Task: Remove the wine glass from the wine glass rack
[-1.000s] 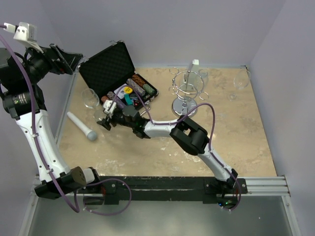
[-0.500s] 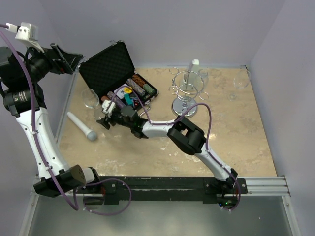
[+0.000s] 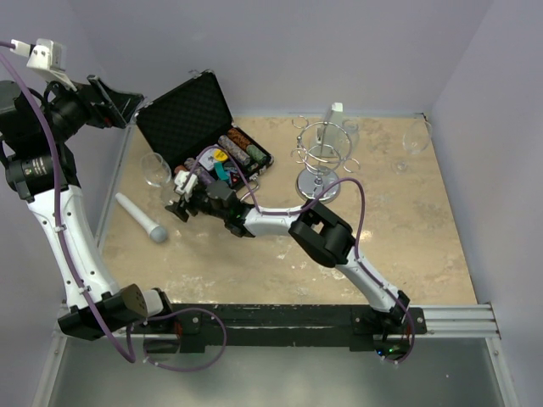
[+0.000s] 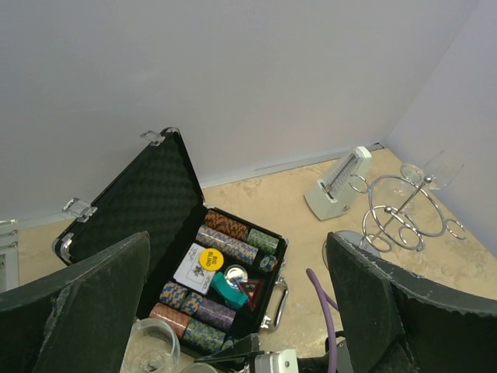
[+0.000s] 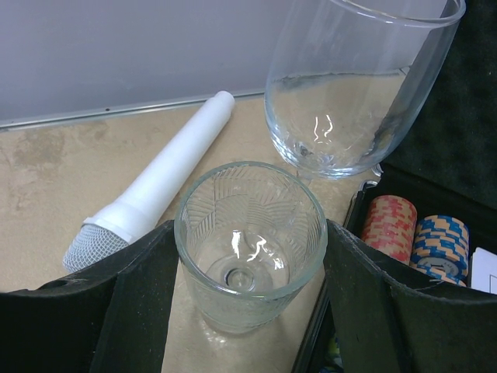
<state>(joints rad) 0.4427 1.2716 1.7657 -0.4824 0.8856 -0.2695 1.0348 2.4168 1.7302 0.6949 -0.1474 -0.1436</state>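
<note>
Now | left jaws wide open | right jaws straddle tumbler (image 5: 248, 241), grip unclear

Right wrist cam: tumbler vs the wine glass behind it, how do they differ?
The tumbler is short and pattern-cut; the wine glass is taller, smooth, wider-bowled. The tumbler sits between the right hand's fingers; the wine glass stands beyond them. Both are clear, upright, empty.
</note>
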